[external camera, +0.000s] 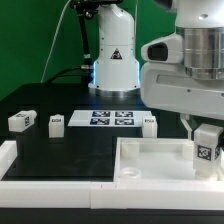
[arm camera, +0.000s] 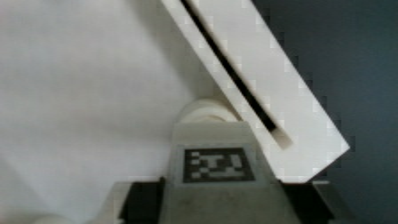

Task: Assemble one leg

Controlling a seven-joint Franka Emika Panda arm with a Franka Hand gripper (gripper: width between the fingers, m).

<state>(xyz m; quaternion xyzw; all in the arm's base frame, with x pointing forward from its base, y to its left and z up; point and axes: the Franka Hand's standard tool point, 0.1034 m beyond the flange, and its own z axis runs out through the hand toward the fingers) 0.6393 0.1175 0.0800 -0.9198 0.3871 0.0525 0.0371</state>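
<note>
Clamping a leg [external camera: 206, 149], the pincer [external camera: 205, 137] hangs over the white tray [external camera: 127, 165].

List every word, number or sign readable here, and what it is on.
No words or numbers can be read.
On the leg: a black-and-white square tag, pattern only.
On the marker board: several such tags, no text.
On the arm's base: a dark triangle sign, too small to read.
On the loose leg at the exterior view's left: tag too blurred.
</note>
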